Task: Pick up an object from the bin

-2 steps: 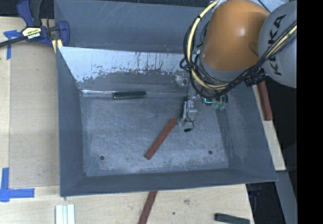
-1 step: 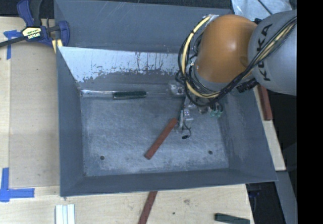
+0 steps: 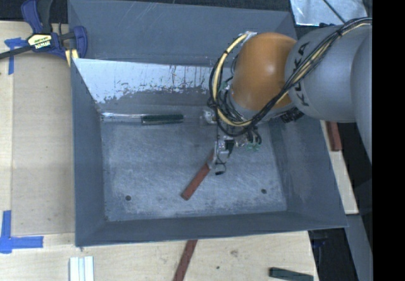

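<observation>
The tool point(image 3: 219, 164) sits at the far end of the reddish-brown stick point(image 3: 195, 184) — spread or pinching, I can't tell.

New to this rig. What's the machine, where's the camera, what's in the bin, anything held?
One camera looks down into a grey metal bin from above, slightly to one side. The grey robot arm with an orange cover reaches in from the right; the small part at its tip is its claw. Two loose things lie on the bin floor: a dark pen-like stick by the back wall and a reddish-brown stick near the middle. The claw is down at the brown stick's upper end; whether it grips it cannot be told.
</observation>
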You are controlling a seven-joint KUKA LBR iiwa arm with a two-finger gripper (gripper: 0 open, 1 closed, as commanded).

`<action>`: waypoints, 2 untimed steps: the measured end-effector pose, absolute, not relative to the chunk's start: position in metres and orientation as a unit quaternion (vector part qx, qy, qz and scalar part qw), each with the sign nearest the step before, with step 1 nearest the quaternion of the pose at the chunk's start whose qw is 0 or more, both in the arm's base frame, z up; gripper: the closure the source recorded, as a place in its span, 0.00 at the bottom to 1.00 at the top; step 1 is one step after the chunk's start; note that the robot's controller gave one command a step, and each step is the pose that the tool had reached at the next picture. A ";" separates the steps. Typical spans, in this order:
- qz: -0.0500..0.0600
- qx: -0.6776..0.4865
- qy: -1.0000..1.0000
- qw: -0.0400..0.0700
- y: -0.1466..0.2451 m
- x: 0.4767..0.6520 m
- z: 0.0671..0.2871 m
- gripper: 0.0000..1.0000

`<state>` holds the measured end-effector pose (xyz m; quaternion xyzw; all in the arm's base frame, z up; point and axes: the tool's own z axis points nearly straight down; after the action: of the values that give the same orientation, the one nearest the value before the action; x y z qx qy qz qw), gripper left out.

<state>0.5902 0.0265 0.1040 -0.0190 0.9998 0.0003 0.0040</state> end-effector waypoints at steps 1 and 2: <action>0.000 -0.076 0.997 0.000 0.029 0.579 0.076 0.00; 0.000 -0.272 0.962 0.001 0.017 0.572 0.073 1.00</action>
<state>0.5717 0.0173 0.0731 -0.2715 0.9624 0.0000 0.0006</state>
